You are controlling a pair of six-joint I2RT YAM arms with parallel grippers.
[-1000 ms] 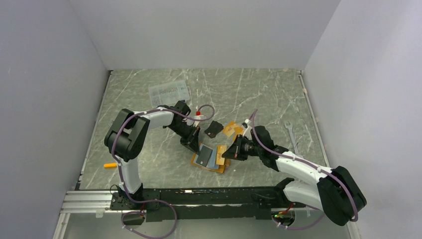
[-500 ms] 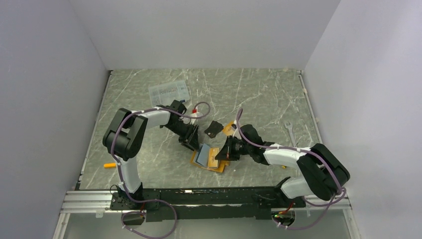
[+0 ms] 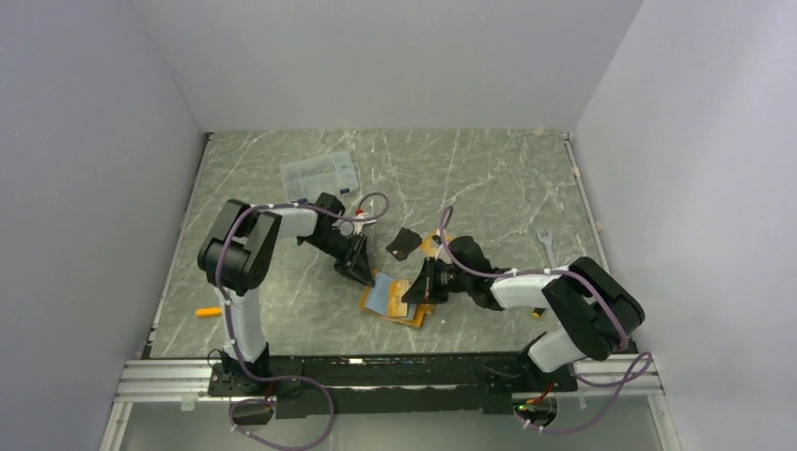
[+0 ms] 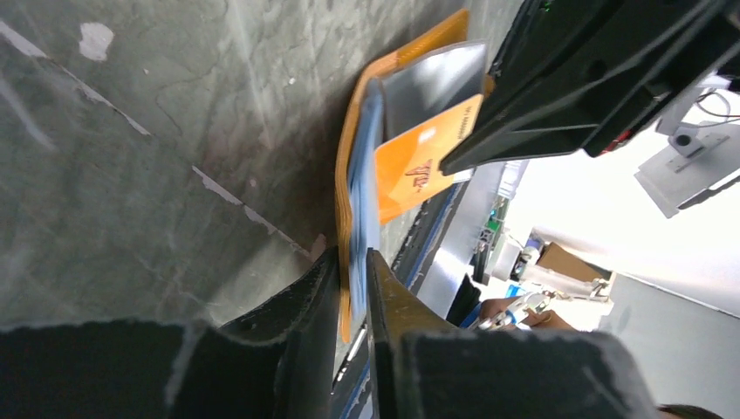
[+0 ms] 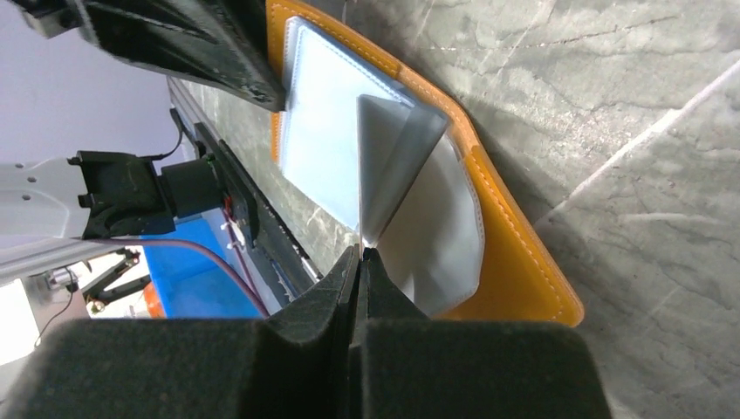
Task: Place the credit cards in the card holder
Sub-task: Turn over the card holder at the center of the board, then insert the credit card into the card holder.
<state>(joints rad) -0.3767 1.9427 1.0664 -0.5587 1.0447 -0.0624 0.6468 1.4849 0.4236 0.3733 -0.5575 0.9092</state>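
Grey marbled desk (image 3: 282, 188), pale walls (image 3: 94, 141). My left pincer (image 4: 352, 262) nips the card holder (image 5: 515, 253) mid-desk. My right pincer (image 5: 359, 253) is clamped on a credit card (image 4: 414, 170), its elbow now tucked inward.

One card holder (image 3: 381, 294), one wrench (image 3: 546, 242)

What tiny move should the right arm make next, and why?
Probably the right gripper should slide its card deeper into the card holder. The card is pinched by its edge and stands tilted among the pale pockets, seemingly not yet seated, while the left gripper holds the flap open.
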